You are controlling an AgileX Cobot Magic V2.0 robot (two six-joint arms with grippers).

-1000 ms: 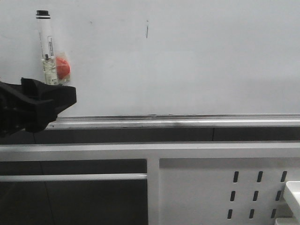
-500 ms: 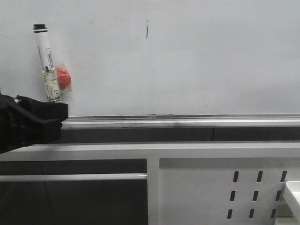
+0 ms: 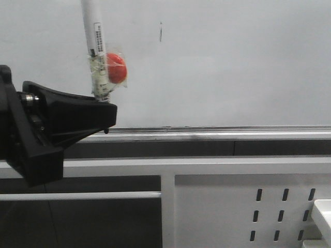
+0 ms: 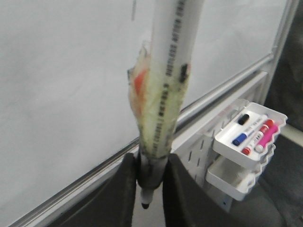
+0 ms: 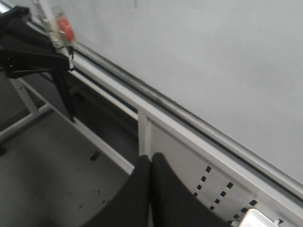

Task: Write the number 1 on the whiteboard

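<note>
The whiteboard (image 3: 232, 67) fills the back of the front view. On it, high up near the middle, is the number 1 (image 3: 161, 32), a thin dark stroke. My left gripper (image 3: 106, 116) is shut on a white marker (image 3: 95, 46) wrapped in yellowish tape with a red blob stuck to it. The marker stands nearly upright, left of the stroke, and its upper end runs out of frame. In the left wrist view the fingers (image 4: 128, 189) clamp the marker (image 4: 165, 94) by its dark end. My right gripper (image 5: 151, 161) is shut on nothing, low in front of the perforated panel.
A silver ledge (image 3: 217, 132) runs along the board's lower edge. Below it sits a white perforated panel (image 3: 222, 206). A white tray (image 4: 248, 132) of several coloured markers hangs on that panel, with a second tray under it.
My left gripper has moved right, up and nearer the camera with the marker. The marker's top has left the frame and it stands closer to the stroke.
</note>
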